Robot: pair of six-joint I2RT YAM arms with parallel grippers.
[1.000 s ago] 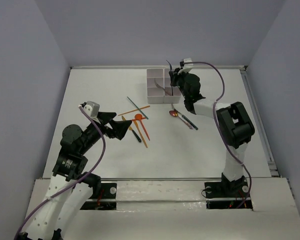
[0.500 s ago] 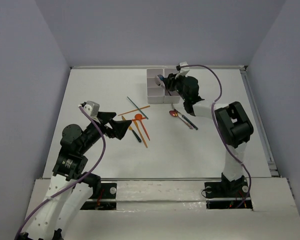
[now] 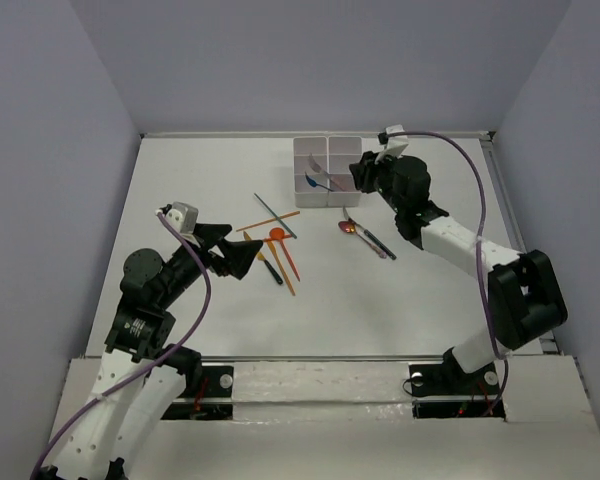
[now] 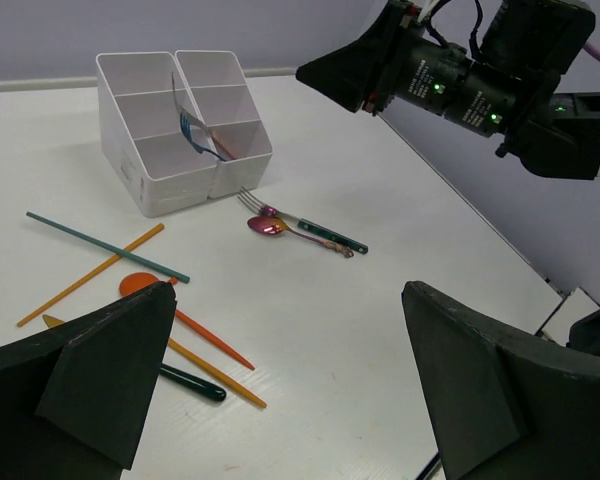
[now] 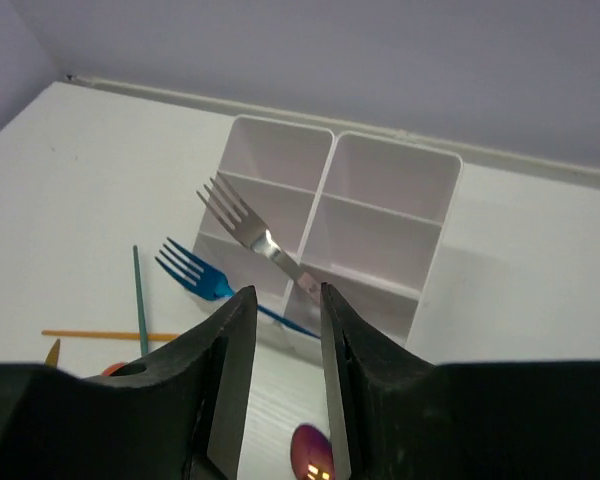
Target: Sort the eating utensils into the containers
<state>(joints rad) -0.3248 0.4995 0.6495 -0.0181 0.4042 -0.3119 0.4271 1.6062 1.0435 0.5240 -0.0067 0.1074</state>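
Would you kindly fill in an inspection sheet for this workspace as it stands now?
Surface: white table, no spills seen.
Job's things: white bins hold a silver fork and a blue fork, both leaning; teal stick, orange sticks, orange spoon, black-yellow handled piece, reddish spoon and dark-handled fork lie loose on the table.
Clutter: nothing seen.
Grippers: left gripper open, empty, by the loose sticks; right gripper open, empty, near the bins.
Cables: purple cable along each arm, clear of the utensils.
Surroundings: plain grey walls on three sides.
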